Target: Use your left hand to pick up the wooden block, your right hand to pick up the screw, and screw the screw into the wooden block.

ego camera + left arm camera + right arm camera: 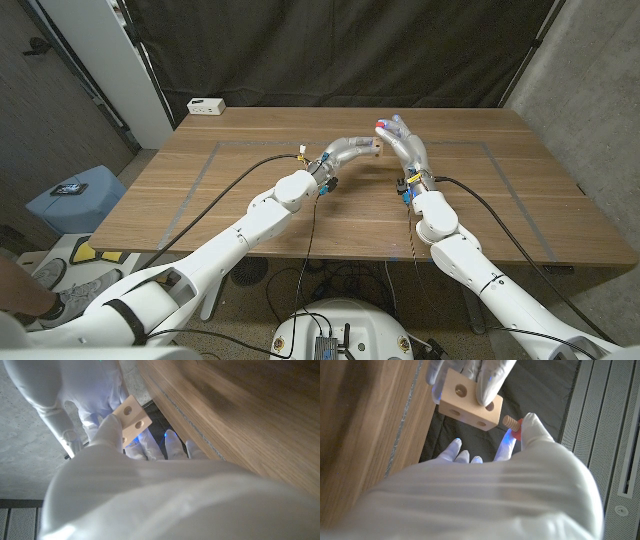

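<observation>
Left hand (470, 380) gripping wooden block (469, 400), right hand (530, 435) pinching screw (512, 424) beside it

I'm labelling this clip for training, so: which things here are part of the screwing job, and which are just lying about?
Part of the job:
- wooden block, gripped by the left hand
- screw, pinched by the right hand

Lying about:
- white box at the table's far left corner
- blue stool on the floor

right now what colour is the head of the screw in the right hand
Red, with a tan wooden threaded shaft; the screw pinched by the right hand shows best in the right wrist view.
</observation>
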